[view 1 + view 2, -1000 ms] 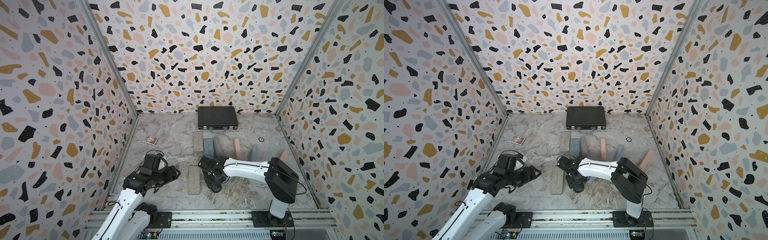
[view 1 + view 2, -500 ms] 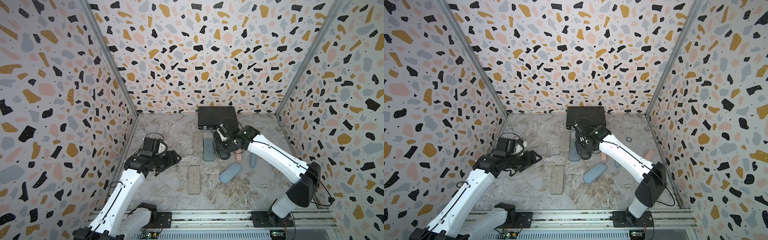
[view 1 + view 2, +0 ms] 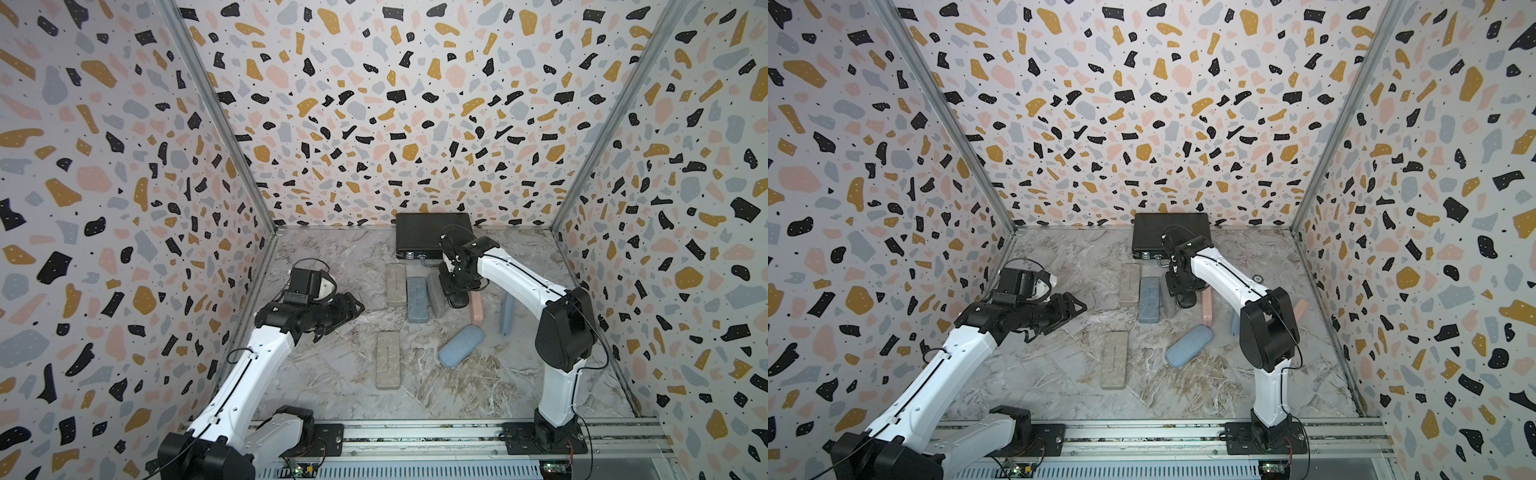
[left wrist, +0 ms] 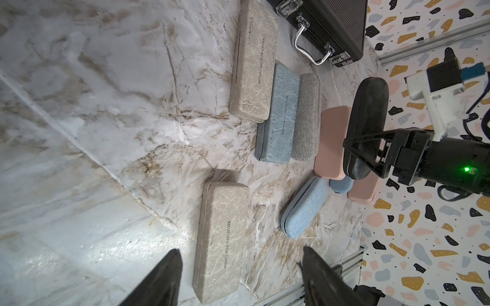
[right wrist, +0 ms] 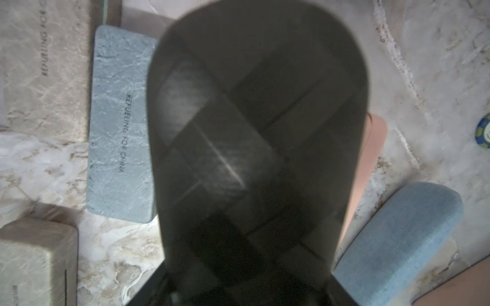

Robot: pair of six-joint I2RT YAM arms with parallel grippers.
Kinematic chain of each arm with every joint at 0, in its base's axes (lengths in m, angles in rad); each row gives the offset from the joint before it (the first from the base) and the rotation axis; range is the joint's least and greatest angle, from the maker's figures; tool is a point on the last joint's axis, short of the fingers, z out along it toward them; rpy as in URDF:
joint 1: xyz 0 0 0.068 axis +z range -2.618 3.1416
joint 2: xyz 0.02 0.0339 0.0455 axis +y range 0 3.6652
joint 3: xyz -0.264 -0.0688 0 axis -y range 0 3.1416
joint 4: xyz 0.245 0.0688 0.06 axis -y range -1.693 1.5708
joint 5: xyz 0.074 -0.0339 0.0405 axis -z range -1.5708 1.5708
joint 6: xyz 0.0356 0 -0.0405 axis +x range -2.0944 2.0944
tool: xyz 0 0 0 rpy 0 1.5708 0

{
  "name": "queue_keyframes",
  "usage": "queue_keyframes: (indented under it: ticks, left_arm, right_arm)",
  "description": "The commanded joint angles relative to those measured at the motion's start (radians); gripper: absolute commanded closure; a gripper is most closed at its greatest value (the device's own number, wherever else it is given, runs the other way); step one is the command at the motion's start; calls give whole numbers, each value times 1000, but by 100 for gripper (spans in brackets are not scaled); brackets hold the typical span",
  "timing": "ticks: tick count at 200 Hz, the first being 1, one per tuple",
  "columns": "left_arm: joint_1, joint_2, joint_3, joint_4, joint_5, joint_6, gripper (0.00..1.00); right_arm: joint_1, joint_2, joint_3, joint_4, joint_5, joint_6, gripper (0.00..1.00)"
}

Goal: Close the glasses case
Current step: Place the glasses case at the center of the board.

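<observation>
- The right gripper (image 3: 455, 284) pinches the black case (image 4: 369, 106) across its width, near one end; a finger lies over the case's face in the left wrist view.
- The black case hangs tilted, off the table (image 3: 332, 374), at the far middle in front of the briefcase (image 3: 419, 237).
- Its lower end sits over the pink case (image 3: 476, 311) and just beside the grey case (image 3: 435, 297); I cannot tell whether it touches either.
- In the left wrist view its shell looks closed, with no gap along the edge.
- In the right wrist view the black case fills most of the frame, blurred, with a woven pattern on its face.
- The left gripper (image 3: 353, 309) hovers over bare table on the left, jaws spread and holding nothing; its fingers (image 4: 164, 278) stand well apart.
- In both top views it is well apart from the black case and points toward the row of cases.
- That row runs, from the left: far beige case (image 3: 395, 284), marbled blue case (image 3: 417, 299), grey case, each touching the next.
- A near beige case (image 3: 387, 359) lies alone, flat and closed.
- A fabric blue case (image 3: 461, 345) lies at an angle between the near beige case and the right arm.
- A chip (image 5: 484, 133) lies on the table beyond the pink case.
</observation>
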Motion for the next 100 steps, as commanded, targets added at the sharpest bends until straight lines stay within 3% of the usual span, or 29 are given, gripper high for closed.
queue_keyframes:
  ticks: [1, 100]
  left_arm:
    - [8, 15, 36, 26, 0, 27, 29]
    - [13, 69, 25, 54, 9, 29, 28]
  right_arm:
    - [-18, 10, 43, 16, 5, -12, 61]
    - [-42, 139, -22, 109, -42, 26, 62]
